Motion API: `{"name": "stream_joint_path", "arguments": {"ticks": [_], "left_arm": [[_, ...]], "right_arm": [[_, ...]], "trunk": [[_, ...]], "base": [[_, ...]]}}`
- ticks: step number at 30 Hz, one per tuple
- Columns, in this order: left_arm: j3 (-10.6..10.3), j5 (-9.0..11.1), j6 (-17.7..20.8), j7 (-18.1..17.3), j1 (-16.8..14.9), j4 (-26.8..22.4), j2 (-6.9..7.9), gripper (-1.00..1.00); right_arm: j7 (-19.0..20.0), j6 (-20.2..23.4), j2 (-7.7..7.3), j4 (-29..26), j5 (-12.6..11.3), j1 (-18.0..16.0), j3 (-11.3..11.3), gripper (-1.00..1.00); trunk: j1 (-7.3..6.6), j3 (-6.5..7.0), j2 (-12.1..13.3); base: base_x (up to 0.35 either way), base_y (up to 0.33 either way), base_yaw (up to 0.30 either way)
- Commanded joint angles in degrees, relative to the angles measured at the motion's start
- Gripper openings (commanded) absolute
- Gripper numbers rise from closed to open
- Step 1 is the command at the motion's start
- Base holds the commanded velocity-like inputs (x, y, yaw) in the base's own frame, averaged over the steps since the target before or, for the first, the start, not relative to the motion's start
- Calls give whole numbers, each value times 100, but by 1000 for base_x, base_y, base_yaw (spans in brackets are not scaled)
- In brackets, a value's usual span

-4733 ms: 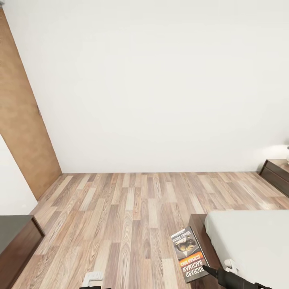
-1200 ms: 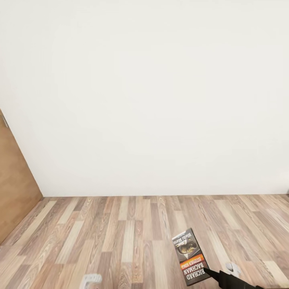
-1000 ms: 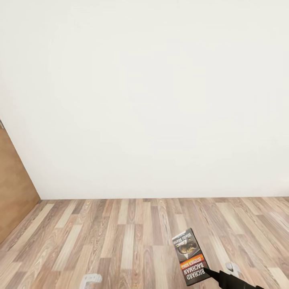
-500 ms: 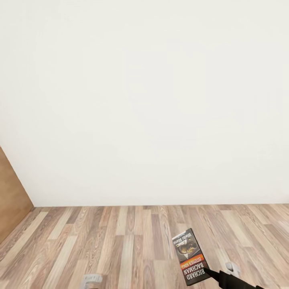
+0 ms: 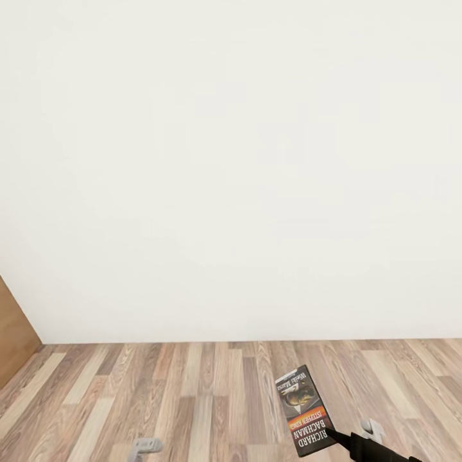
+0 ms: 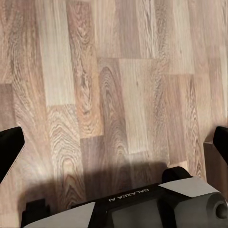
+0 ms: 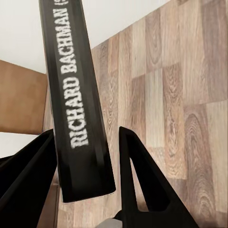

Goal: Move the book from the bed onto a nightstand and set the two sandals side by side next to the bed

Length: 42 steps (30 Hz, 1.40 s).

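White wall [image 5: 231, 160] and plank floor [image 5: 192, 398] ahead: the book is mid-carry toward a nightstand.
Right gripper [image 7: 85, 166] pinches the book [image 5: 303, 410] at its lower edge, held above the floor; left gripper [image 6: 114, 142] hangs spread, empty. Next: finding a nightstand.

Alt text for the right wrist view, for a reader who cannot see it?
The right gripper has its two black fingers closed on the spine of the book, white "RICHARD BACHMAN" lettering running along it. Behind lie the wood-plank floor and a white wall.
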Motion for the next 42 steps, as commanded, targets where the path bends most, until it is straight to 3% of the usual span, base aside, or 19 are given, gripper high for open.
{"name": "stream_joint_path", "arguments": {"ticks": [1,42], "left_arm": [[-49,50,-8,-18,-4,3,1,100],[-49,50,-8,-18,-4,2,-7,100]], "right_arm": [[13,61,-2,-4,-62,-4,1,-100],[13,60,-2,-4,-62,-4,1,-100]], "trunk": [[4,-7,-5],[4,-7,-5]], "base": [[331,0,0],[328,0,0]]}}
